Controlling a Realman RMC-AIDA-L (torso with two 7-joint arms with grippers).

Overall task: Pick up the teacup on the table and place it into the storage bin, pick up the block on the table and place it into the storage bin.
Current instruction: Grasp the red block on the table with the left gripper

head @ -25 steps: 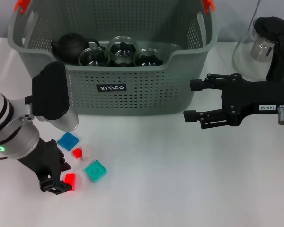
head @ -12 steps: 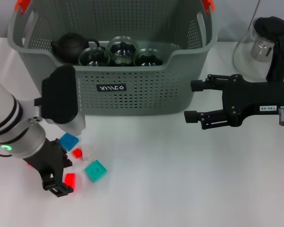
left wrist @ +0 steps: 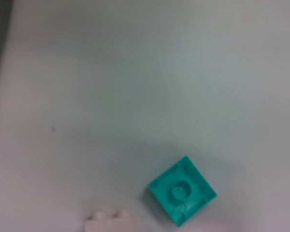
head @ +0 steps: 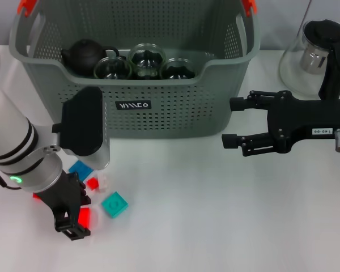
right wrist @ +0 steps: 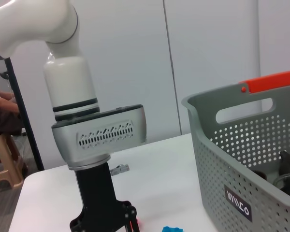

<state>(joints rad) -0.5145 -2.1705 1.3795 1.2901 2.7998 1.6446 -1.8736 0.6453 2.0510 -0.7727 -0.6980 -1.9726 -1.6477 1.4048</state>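
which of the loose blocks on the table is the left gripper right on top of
The red block at the front. The left gripper has its jaws down around it. The teal block, the blue block and the small red block lie apart, nearer the storage bin.

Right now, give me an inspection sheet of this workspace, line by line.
Surface: white table, bare in the middle.
Job's things: storage bin at the back, holding a black teapot and three glass cups; teal block, blue block and red blocks lie loose in front of the bin.
Clutter: glass pitcher at the back right.
Grippers: left tool low over a red block, grip not clear; right tool open, beside the bin, holding nothing.
Cables: a thin black one at the left arm.
Surroundings: right wrist view shows white wall panels and a seated person's arm with a stool at the edge.
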